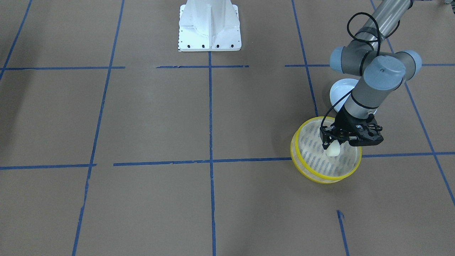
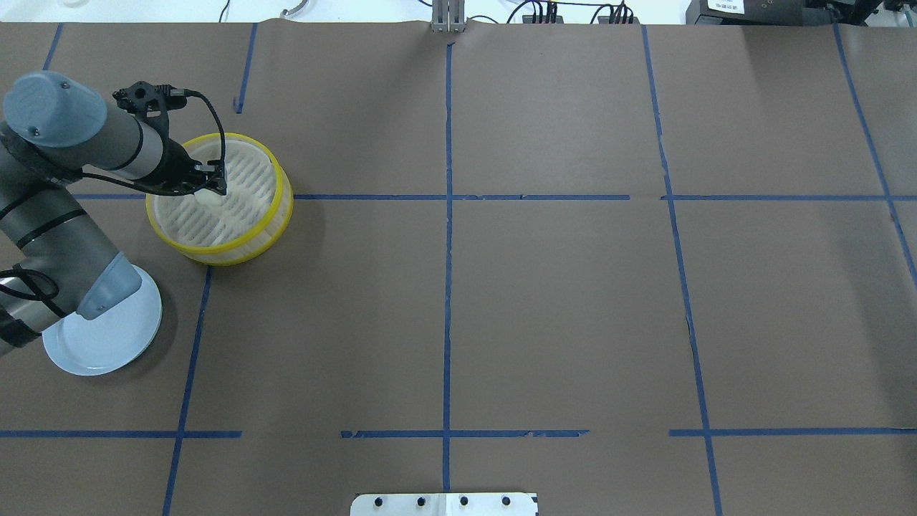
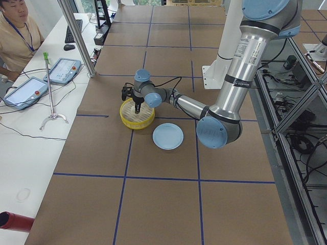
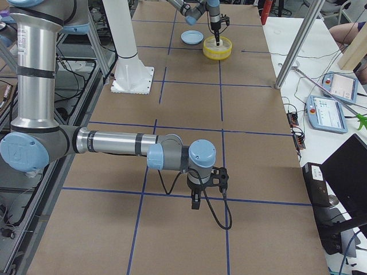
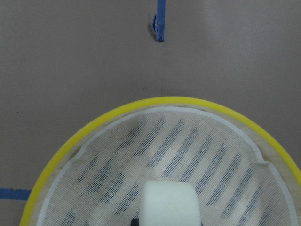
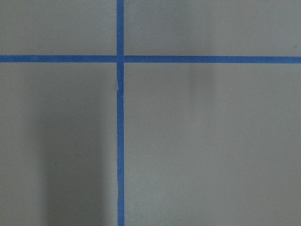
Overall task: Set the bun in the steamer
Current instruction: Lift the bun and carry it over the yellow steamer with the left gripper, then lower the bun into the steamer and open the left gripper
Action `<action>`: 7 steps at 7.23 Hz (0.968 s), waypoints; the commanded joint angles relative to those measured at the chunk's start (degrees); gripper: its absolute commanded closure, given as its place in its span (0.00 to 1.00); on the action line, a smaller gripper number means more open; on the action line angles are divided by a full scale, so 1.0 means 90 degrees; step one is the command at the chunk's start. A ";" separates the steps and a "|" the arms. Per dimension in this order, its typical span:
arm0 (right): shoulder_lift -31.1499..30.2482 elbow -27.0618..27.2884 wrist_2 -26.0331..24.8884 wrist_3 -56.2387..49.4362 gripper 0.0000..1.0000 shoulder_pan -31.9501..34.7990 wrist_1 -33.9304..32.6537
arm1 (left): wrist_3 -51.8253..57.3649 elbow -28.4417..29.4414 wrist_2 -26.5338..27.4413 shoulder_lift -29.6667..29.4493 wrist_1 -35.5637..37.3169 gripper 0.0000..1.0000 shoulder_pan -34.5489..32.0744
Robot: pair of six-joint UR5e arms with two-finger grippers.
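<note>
The steamer [image 1: 312,153], a round yellow-rimmed basket with a whitish slotted base, stands on the table's left part [image 2: 243,193]. My left gripper [image 1: 330,145] reaches down into it and is shut on the bun [image 1: 333,151], a small cream-white lump held close over the base. In the left wrist view the bun [image 5: 170,202] sits at the bottom centre, above the steamer's base, with the yellow rim [image 5: 160,101] beyond it. My right gripper [image 4: 195,203] shows only in the exterior right view, low over bare table; I cannot tell if it is open or shut.
A pale blue plate [image 2: 107,337] lies on the table near the steamer, partly under my left arm; it bears nothing that I can see. The white robot base [image 1: 209,28] stands at the table's middle edge. Blue tape lines cross the brown table cover.
</note>
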 commanded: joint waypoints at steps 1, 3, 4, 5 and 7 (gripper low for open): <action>0.0004 0.0000 0.0000 0.0000 0.00 0.0000 0.0000 | -0.0039 0.0031 -0.0008 0.0003 -0.0001 0.54 0.0066; 0.0004 0.0000 0.0000 0.0000 0.00 0.0000 0.0000 | -0.0048 0.0021 -0.0037 0.0003 -0.0001 0.54 0.0086; -0.0006 0.0000 0.0000 0.0000 0.00 0.0000 0.0000 | -0.0048 0.0021 -0.0037 0.0012 0.0009 0.54 0.0105; 0.0004 0.0000 0.0000 0.0000 0.00 0.0000 0.0000 | -0.0048 0.0012 -0.0037 0.0012 0.0009 0.53 0.0115; -0.0006 0.0000 0.0000 0.0000 0.00 0.0000 0.0000 | -0.0156 0.0021 -0.0037 0.0012 0.0019 0.51 0.0115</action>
